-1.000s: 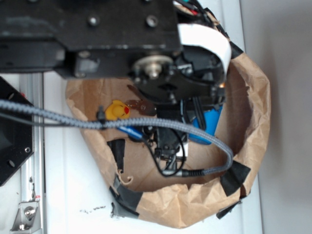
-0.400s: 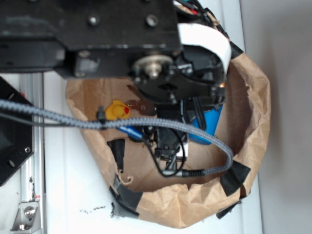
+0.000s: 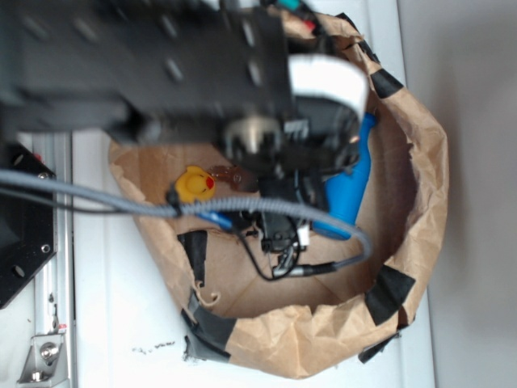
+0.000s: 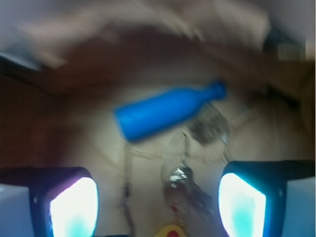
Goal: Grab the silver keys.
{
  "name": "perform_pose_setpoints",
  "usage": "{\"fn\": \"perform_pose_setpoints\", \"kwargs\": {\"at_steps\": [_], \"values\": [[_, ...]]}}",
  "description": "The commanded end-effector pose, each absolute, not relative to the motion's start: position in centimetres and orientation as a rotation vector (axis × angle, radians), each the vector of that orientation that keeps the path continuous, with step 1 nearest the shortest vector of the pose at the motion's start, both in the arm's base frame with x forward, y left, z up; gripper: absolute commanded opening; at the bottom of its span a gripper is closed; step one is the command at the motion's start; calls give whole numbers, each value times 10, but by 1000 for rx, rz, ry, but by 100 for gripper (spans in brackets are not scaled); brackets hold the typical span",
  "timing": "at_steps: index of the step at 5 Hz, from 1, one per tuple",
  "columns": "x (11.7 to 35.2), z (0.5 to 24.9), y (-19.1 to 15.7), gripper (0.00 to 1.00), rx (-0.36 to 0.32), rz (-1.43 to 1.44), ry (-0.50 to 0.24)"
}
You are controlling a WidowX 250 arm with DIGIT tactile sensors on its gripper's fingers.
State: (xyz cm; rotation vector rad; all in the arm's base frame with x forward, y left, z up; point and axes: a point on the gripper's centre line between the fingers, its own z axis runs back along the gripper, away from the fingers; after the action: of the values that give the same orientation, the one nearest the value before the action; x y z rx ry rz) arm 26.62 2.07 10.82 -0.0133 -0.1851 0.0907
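The wrist view is blurred by motion. The silver keys [image 4: 186, 186] lie on the brown paper floor, their thin wire loop [image 4: 173, 153] pointing away from me. My gripper [image 4: 158, 210] is open above them. The keys sit between the two glowing fingers [image 4: 74, 210], closer to the right one, and touch neither. In the exterior view the keys [image 3: 236, 177] lie just right of the yellow duck [image 3: 194, 184], partly under the black arm [image 3: 161, 73]. The gripper itself is partly hidden there.
A blue bottle [image 4: 168, 112] lies beyond the keys and shows in the exterior view as the blue bottle [image 3: 351, 182]. A brown rough lump [image 4: 208, 126] sits by the bottle's neck. The duck [image 4: 170, 231] is at the near edge. Crumpled paper walls [image 3: 420, 162] ring the bin.
The arm has shifted left and down in the exterior view and is blurred by motion, uncovering more of the blue bottle. The keys and duck have not moved.
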Motion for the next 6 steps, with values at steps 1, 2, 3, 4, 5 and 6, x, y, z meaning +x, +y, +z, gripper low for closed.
{"fn": "perform_pose_setpoints", "kwargs": {"at_steps": [1, 2, 3, 4, 5, 6], "values": [[283, 84, 15, 100, 4, 191, -247], [301, 71, 12, 100, 19, 250, -244], [304, 67, 13, 100, 34, 260, -226], [303, 63, 14, 100, 42, 270, -248], [300, 55, 13, 100, 69, 252, -266], [295, 42, 13, 100, 117, 236, -271]]}}
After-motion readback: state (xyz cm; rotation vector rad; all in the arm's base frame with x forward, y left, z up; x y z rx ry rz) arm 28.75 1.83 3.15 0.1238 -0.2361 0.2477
